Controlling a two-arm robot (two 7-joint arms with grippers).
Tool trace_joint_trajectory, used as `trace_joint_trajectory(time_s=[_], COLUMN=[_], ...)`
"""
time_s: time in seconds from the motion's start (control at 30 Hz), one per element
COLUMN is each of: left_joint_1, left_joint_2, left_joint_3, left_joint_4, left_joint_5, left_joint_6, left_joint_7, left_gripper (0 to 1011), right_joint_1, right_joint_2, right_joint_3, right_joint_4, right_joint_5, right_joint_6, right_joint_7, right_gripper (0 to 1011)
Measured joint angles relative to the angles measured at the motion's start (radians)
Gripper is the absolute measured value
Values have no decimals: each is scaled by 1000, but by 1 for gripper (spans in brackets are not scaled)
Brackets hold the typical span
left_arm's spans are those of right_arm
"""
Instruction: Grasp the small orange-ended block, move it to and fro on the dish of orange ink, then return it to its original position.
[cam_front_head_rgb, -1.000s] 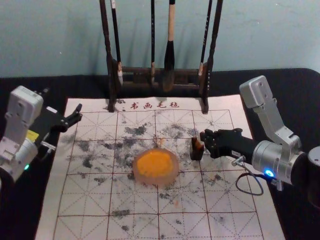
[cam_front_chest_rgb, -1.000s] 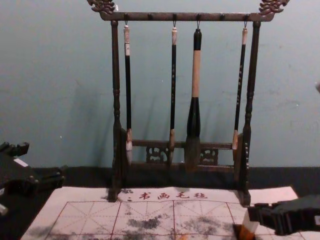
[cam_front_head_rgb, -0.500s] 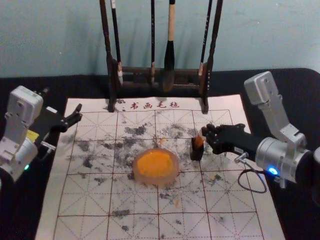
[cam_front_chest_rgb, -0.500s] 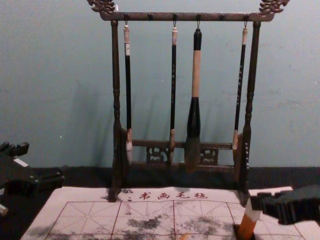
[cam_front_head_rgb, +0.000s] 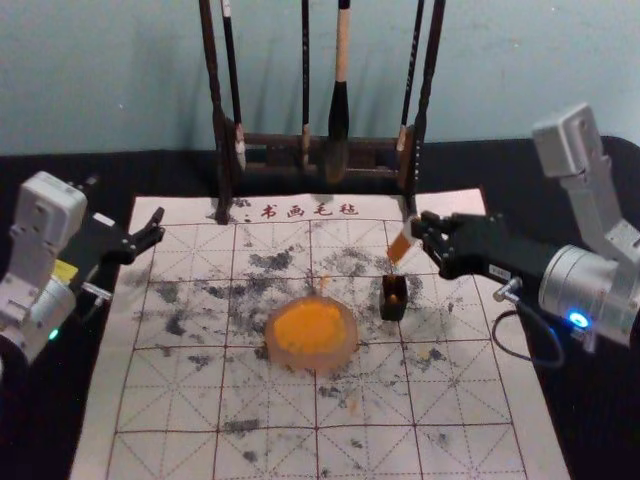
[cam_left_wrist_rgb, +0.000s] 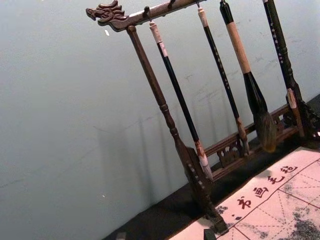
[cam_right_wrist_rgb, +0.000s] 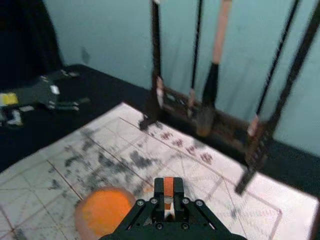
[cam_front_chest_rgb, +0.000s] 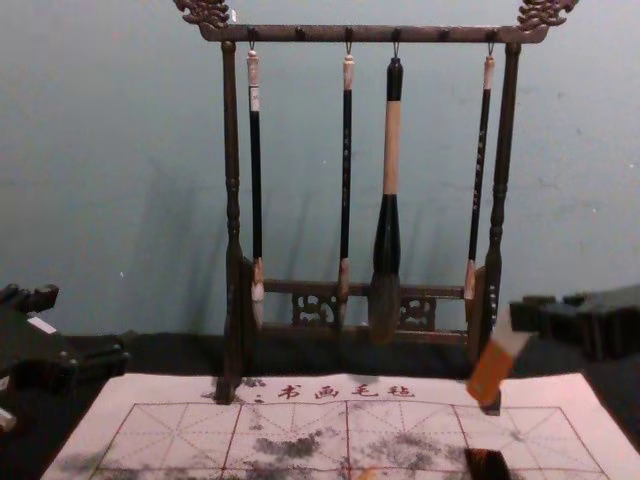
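We're lifting the block (cam_front_head_rgb: 401, 246) clear of its holder (cam_front_head_rgb: 394, 301), right gripper (cam_front_head_rgb: 420, 226) clamping it, freeing it for the ink dish (cam_front_head_rgb: 312, 361); far left, left gripper (cam_front_head_rgb: 156, 224) idling open.

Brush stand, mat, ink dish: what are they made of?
Brush stand: dark wood, probably, satin finish; turned posts and carved ends. Mat: likely matte felt or cloth; printed grid, soft-looking surface. Ink dish: maybe frosted plastic or glass; its pale rim looks translucent.
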Motion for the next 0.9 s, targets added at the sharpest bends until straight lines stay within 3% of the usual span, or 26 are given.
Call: trace_joint_trajectory(time_s=[0.13, 0.33, 0.4, 0.57, 0.9], left_joint_1=[0, 0, 0, 0, 0], left_joint_2=[0, 0, 0, 0, 0], left_joint_3=[0, 0, 0, 0, 0], left_joint_4=[0, 0, 0, 0, 0], left_joint_5=[0, 0, 0, 0, 0], left_joint_6=[0, 0, 0, 0, 0], left_joint_7=[0, 0, 0, 0, 0], left_gripper=[1001, 1001, 1001, 1001, 1001], right_joint_1=[28, 113, 121, 195, 288], right_joint_2=[20, 45, 45, 47, 38], right_joint_3=[-20, -97, -105, -179, -275], right_joint_4=[23, 100, 108, 175, 249], right_joint_5=[5, -18, -22, -50, -84], right_joint_6=[-52, -129, -134, -152, -153], right_joint_7=[59, 164, 173, 234, 304], right_gripper=[99, 99, 99, 99, 99])
